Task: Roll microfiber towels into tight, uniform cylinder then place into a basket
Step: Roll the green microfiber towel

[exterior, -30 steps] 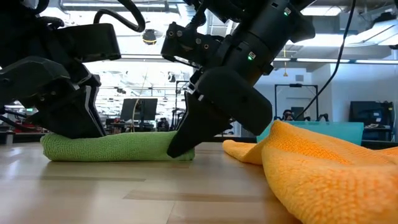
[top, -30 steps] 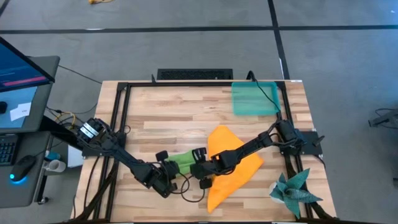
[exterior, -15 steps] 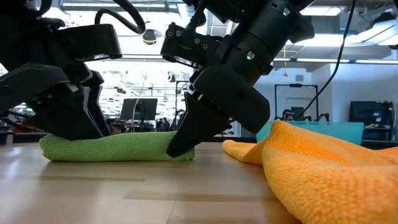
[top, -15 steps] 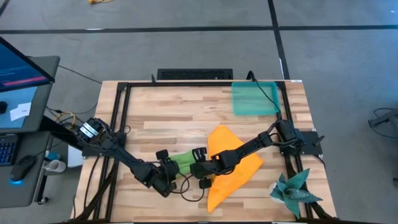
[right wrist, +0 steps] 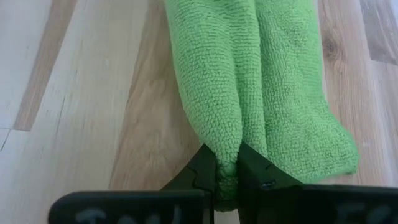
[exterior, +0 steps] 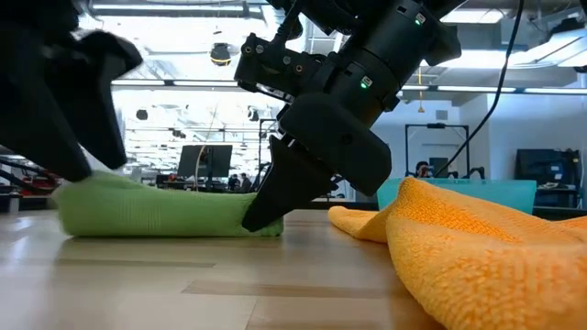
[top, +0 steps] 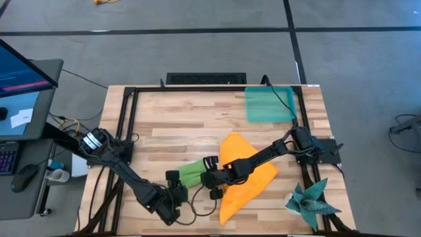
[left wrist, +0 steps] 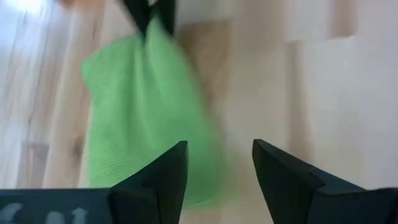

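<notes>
High view: the left gripper [top: 172, 201], nearest the front edge, has its fingers spread and empty beside the green towel [top: 191, 173], likely freeing it. The right gripper [top: 208, 178] pinches that roll's other end, seemingly to keep it tight. The orange towel [top: 244, 176] lies unrolled alongside; the basket [top: 268, 104] waits far right.

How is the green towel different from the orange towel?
The green towel is rolled into a long bundle; the orange towel lies loose and rumpled. The right gripper pinches the green towel's end; no gripper holds the orange one. The green bundle looks smaller. Both lie on the table, outside the basket.
</notes>
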